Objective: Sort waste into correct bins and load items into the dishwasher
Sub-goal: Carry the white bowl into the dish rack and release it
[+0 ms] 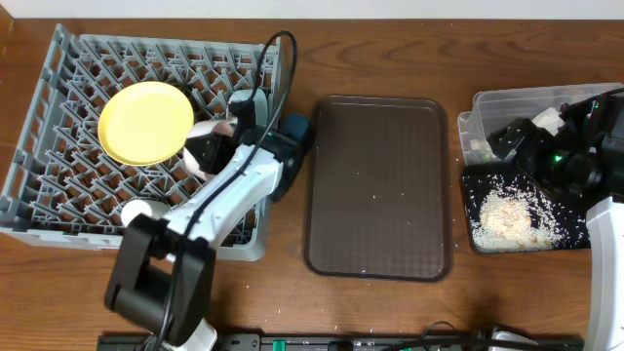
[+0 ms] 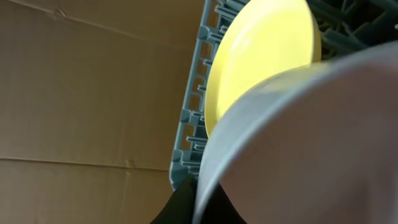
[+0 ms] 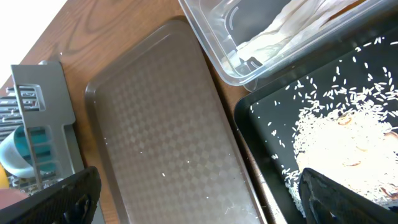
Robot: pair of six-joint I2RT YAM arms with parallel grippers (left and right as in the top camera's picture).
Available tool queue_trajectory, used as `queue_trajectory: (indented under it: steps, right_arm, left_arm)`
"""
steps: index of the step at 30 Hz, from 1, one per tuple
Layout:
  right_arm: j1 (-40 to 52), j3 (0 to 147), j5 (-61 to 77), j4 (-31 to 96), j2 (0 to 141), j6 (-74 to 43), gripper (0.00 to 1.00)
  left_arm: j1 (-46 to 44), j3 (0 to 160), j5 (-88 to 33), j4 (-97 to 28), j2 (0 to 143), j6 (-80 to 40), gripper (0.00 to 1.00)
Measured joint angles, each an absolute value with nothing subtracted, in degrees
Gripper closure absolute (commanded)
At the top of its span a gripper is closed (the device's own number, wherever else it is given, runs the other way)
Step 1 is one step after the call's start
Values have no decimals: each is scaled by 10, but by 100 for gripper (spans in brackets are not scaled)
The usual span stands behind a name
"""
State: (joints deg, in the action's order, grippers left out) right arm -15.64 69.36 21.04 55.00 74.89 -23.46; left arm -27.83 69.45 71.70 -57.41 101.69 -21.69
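Observation:
The grey dish rack (image 1: 58, 146) holds the yellow plate (image 1: 146, 122), which also shows in the left wrist view (image 2: 261, 56). A white cup (image 1: 144, 209) sits near the rack's front. My left gripper (image 1: 226, 141) is over the rack, shut on the rim of the white bowl (image 1: 205, 151), which fills the left wrist view (image 2: 311, 143). A light blue bowl (image 3: 15, 155) shows inside the rack's right wall. My right gripper (image 1: 526, 146) is open and empty above the black tray (image 1: 478, 210), which holds rice scraps (image 1: 507, 214). The clear tub (image 1: 526, 102) holds the white napkin (image 3: 292, 25).
The dark brown serving tray (image 1: 378, 185) lies between the rack and the bins, with a few rice grains on it. Grains are also scattered on the wooden table near the black tray. The left arm crosses the rack's front right corner.

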Motion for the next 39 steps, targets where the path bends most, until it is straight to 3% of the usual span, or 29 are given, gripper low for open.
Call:
queue_trajectory:
  steps: [10, 12, 15, 16, 24, 32, 36, 39]
  right_arm:
    - [-156, 694, 210, 545, 749, -235, 1]
    - [-156, 694, 210, 543, 749, -235, 1]
    - [-156, 694, 210, 541, 749, -235, 1]
    - [-156, 694, 210, 541, 749, -235, 1]
    - [-156, 693, 210, 537, 749, -235, 1]
    - [-156, 693, 210, 533, 749, -235, 1]
    - [-156, 693, 210, 534, 749, -235, 1]
    - [-156, 693, 210, 534, 749, -235, 1]
  left_arm:
    - [-315, 695, 691, -580, 1021, -225, 91]
    - [-330, 695, 681, -584, 1022, -225, 83]
    - [-351, 695, 650, -588, 1022, -223, 52]
    - [-361, 695, 637, -586, 1023, -223, 49]
    - [-395, 694, 510, -595, 1022, -225, 48]
    - [-383, 714, 369, -595, 922, -225, 38]
    - [-304, 745, 287, -571, 813, -225, 37]
    - [-188, 755, 209, -548, 732, -227, 37]
